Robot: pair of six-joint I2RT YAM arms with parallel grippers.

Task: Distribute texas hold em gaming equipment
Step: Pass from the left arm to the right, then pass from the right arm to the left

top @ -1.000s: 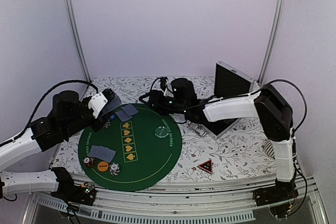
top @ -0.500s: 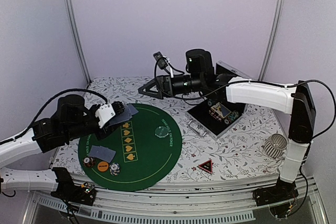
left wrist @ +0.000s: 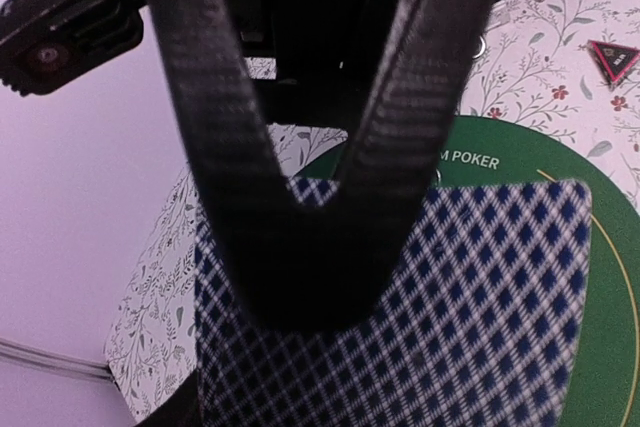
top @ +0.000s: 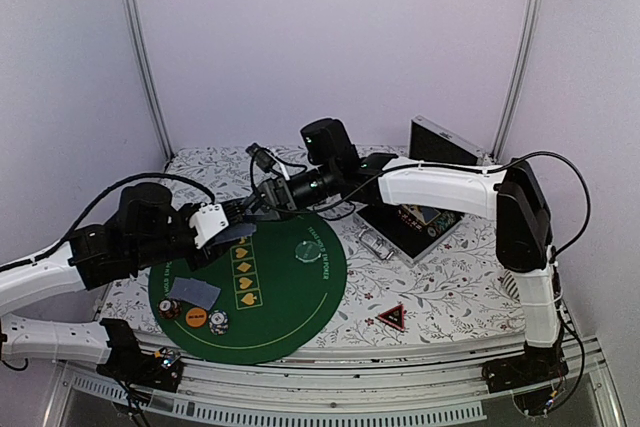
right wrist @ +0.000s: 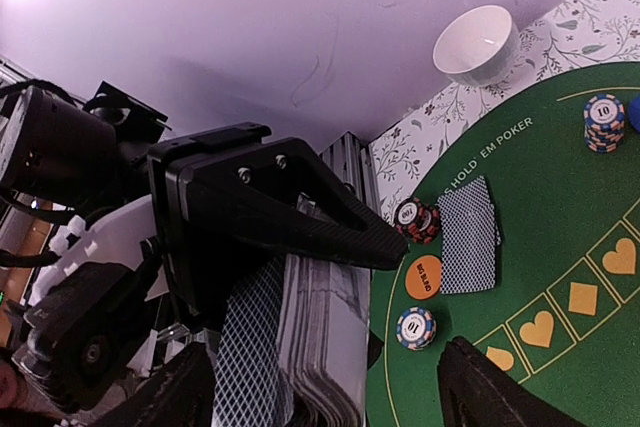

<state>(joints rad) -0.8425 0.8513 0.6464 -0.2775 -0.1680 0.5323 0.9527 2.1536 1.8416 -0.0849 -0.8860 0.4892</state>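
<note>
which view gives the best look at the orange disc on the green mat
Right wrist: the orange disc is largest there, dark print visible, between two chip stacks beside a face-down card. Top external shows it only as a small orange spot. Left wrist does not show it.

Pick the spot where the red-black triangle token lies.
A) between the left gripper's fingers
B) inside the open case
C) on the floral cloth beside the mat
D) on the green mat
C: the top view shows the triangle token flat on the floral cloth, just off the edge of the green mat.
</note>
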